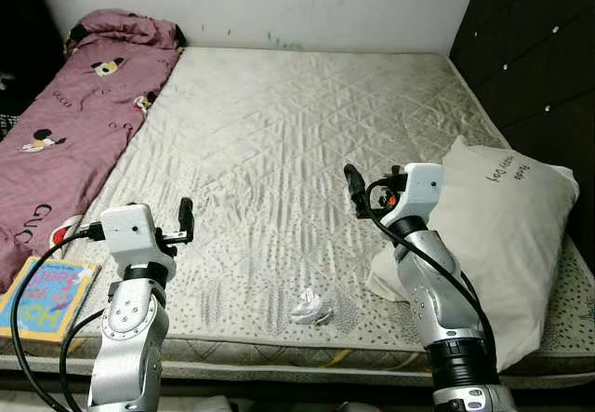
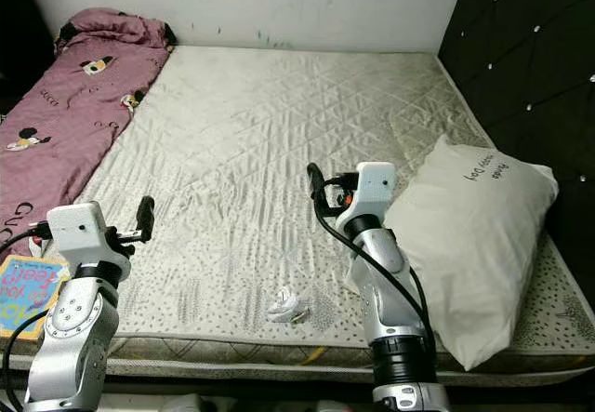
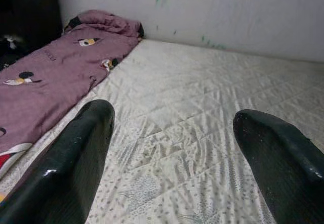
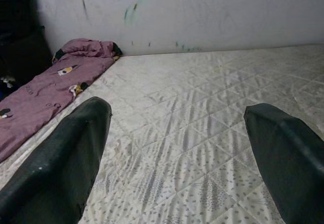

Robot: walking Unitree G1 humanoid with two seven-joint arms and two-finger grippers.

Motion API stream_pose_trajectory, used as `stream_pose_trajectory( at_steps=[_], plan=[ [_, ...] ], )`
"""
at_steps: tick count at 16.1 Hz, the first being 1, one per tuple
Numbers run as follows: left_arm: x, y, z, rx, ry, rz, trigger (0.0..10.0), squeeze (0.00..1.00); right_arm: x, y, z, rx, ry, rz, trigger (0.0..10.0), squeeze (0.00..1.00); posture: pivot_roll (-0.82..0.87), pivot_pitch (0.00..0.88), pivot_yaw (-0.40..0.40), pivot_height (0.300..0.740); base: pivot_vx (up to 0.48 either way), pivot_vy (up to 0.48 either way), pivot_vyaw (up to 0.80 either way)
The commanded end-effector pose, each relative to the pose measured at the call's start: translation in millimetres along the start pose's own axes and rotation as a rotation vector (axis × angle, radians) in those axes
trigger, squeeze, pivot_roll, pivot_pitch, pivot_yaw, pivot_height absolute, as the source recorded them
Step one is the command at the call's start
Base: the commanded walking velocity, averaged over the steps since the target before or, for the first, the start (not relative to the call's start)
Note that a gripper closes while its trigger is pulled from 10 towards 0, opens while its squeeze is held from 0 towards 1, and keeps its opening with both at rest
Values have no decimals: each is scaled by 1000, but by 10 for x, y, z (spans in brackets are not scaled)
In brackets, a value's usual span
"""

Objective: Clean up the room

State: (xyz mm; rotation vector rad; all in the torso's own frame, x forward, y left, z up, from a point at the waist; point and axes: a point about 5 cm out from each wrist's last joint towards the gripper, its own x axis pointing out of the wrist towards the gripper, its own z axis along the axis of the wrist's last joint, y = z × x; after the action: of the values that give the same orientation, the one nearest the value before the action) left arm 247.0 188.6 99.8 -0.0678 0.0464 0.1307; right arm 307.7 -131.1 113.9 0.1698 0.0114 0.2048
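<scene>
A crumpled white wrapper (image 1: 310, 307) lies on the grey quilted mattress (image 1: 279, 133) close to its front edge, between my two arms. My left gripper (image 1: 186, 219) hovers over the front left of the mattress, its fingers open and empty, as the left wrist view (image 3: 173, 114) confirms. My right gripper (image 1: 353, 189) is raised over the middle right, open too, with nothing between its fingers (image 4: 177, 107). A white pillow (image 1: 497, 235) lies at the right edge, just beside my right arm. A pink printed blanket (image 1: 84, 124) runs along the left side.
A colourful book (image 1: 45, 297) rests at the front left corner, uncovered, by the blanket's end. A dark padded headboard (image 1: 539, 59) rises on the right. A white wall (image 1: 279, 3) with paint marks closes off the far side.
</scene>
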Motion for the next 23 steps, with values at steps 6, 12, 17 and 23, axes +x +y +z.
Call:
stream_pose_trajectory(
  at_steps=[6, 12, 17, 23],
  plan=[
    [-13, 8, 35, 18, -9, 6, 10000, 0, -2, -1, 15, 3, 4, -4, 10000, 0, -62, 0, -16, 740, 0, 480, -96],
    [16, 1, 132, 35, -48, -24, 10000, 0, 21, 24, 27, -4, -2, 8, 10000, 0, -55, 0, -13, 740, 0, 141, 0],
    [2, 34, 160, 33, -79, -1, 10000, 0, 22, 41, 52, 1, -19, 17, 10000, 0, -58, 0, -12, 740, 0, 0, 0],
    [-21, 43, 107, 50, -53, 24, 10000, 0, 10, 44, 63, 19, -20, 18, 10000, 0, -61, 0, -20, 740, 0, 0, 0]
  ],
)
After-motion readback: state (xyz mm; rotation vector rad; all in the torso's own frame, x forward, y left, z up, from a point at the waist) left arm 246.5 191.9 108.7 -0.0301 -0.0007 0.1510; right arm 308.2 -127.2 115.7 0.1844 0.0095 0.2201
